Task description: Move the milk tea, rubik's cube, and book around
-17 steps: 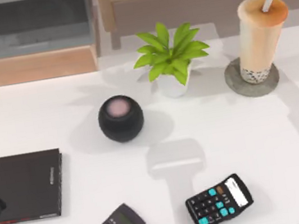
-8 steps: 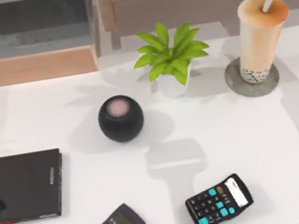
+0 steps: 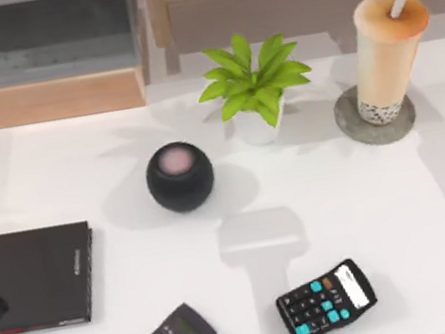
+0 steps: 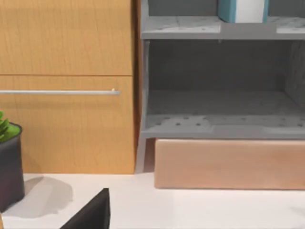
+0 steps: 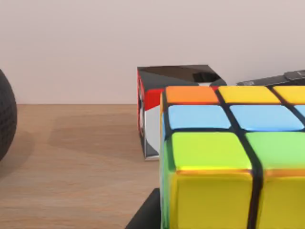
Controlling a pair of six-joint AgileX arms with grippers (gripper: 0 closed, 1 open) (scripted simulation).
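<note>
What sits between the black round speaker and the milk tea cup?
In the top view, the potted plant stands between the speaker and the milk tea.

rubik's cube point(image 5: 224, 157): glossy plastic | cabinet point(image 4: 66, 86): wood grain | table point(image 3: 383, 218): smooth white

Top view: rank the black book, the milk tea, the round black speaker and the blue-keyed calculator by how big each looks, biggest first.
1. black book, partly cut off at the view's left edge.
2. milk tea, tall, so nearer the camera.
3. blue-keyed calculator.
4. round black speaker.
</note>
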